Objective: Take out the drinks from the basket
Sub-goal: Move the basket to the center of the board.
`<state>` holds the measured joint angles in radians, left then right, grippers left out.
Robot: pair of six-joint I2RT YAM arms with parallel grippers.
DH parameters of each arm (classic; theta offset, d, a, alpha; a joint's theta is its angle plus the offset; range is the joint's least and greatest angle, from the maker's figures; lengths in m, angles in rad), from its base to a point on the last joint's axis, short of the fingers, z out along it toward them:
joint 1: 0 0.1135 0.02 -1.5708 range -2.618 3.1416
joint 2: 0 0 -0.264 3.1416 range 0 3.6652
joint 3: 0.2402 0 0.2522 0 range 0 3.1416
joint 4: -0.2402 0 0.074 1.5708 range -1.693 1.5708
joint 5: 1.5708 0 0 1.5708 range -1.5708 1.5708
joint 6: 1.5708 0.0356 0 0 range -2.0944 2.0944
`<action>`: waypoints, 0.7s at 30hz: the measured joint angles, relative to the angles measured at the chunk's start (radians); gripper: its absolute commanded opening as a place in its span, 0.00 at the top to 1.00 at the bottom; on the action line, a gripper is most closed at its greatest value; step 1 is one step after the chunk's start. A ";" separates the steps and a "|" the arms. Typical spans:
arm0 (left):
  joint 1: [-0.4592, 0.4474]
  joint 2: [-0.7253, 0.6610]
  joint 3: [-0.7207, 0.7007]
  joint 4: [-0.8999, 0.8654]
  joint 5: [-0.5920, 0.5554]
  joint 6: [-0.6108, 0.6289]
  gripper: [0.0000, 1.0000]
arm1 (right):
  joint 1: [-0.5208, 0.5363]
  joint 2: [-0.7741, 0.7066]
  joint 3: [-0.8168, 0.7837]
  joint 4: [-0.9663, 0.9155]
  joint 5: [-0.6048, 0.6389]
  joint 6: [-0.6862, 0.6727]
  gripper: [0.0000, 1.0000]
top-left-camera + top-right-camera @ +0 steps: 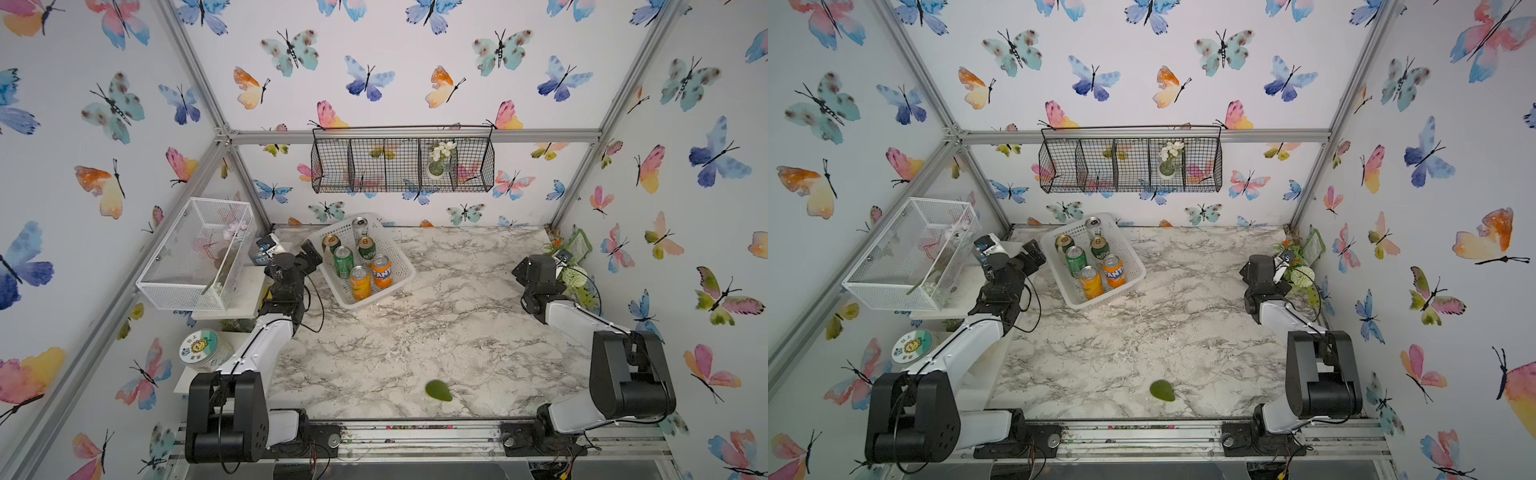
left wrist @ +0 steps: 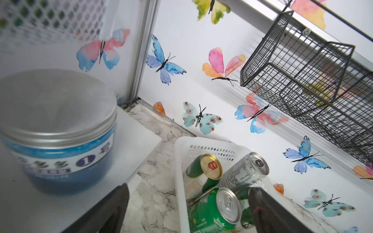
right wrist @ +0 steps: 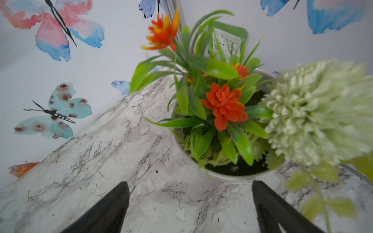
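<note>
The basket (image 1: 397,253) is noted at about 11 o'clock on the marble bench (image 1: 415,340), set askew to the bench edges. All six drinks are found inside it. The silver can (image 1: 360,227) is placed at the basket's 12 o'clock end, and the two gold-topped dark green cans (image 1: 331,245) (image 1: 366,248) are seen just beside it. The bright green can (image 1: 343,261) is seen at mid-basket, and the Fanta can (image 1: 381,271) and the plain orange can (image 1: 360,282) are seen at the 6 o'clock end. The cans are seen standing with their tops up. The left pincer (image 2: 189,186) is held wide open at the basket's 9 o'clock side. Both fingers are outside the rim, and nothing is gripped. A blue jar (image 2: 58,141) is seen close by on a white shelf. The right pincer (image 3: 189,182) is also spread wide and empty. It is held above bare bench at about 3 o'clock, near a potted plant (image 3: 222,105) and well apart from the basket. A green object (image 1: 438,390) is noted at 6 o'clock on the bench.
</note>
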<state>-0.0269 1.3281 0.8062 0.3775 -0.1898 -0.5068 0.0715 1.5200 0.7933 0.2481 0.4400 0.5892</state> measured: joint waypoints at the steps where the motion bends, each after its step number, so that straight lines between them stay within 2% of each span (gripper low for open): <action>1: 0.000 0.011 0.009 -0.019 0.020 -0.015 0.01 | 0.000 0.000 -0.006 0.000 -0.050 -0.008 0.11; 6: 0.000 0.018 -0.024 -0.041 0.153 -0.083 0.01 | 0.013 0.007 0.008 -0.001 -0.280 -0.055 0.16; 10: -0.029 0.018 0.006 -0.071 0.225 -0.100 0.01 | 0.094 0.063 0.105 -0.010 -0.433 -0.104 0.16; 14: -0.093 0.014 0.061 -0.101 0.241 -0.106 0.01 | 0.237 0.145 0.254 -0.023 -0.497 -0.156 0.12; 16: -0.111 0.005 0.062 -0.104 0.258 -0.150 0.01 | 0.299 0.180 0.305 -0.001 -0.515 -0.179 0.13; 18: -0.103 0.003 0.062 -0.106 0.283 -0.195 0.01 | 0.345 0.226 0.370 -0.017 -0.557 -0.196 0.19; 21: -0.071 0.008 0.063 -0.110 0.356 -0.244 0.01 | 0.363 0.331 0.522 -0.067 -0.610 -0.225 0.21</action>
<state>-0.0978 1.3361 0.8692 0.2676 0.1661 -0.7506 0.4347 1.8507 1.3151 0.1814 -0.1703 0.3645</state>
